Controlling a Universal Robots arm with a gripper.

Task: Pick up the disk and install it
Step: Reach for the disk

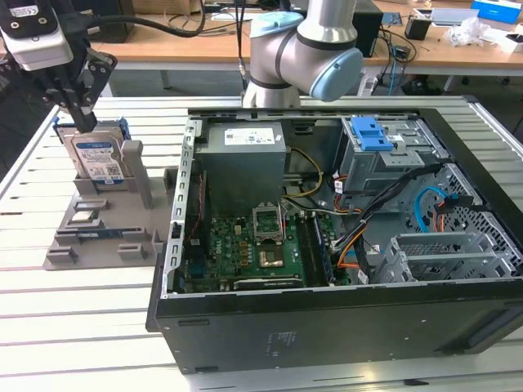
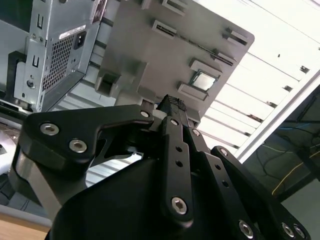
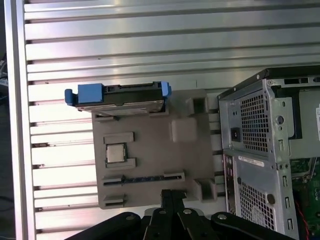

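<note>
The disk [image 1: 96, 159] stands on edge in a slot at the far end of a grey holder [image 1: 98, 237] on the exterior view's left. It is a silver drive with a white-and-blue label in a blue carrier. In the first wrist view the disk [image 3: 120, 97] shows edge-on at the holder's [image 3: 150, 150] rim. My gripper [image 1: 82, 121] hangs just above the holder away from the disk, its black fingers drawn together, shut with nothing between them. The fingertips [image 3: 169, 195] sit over the holder, apart from the disk. In the second wrist view the gripper [image 2: 172, 105] points at the holder [image 2: 165, 55].
An open computer case [image 1: 327, 318] lies on the slatted table on the exterior view's right, holding a grey power supply [image 1: 245, 155], a motherboard and a grey drive cage [image 1: 384, 163] with a blue latch [image 1: 372, 131]. A processor chip [image 3: 116, 153] rests in the holder.
</note>
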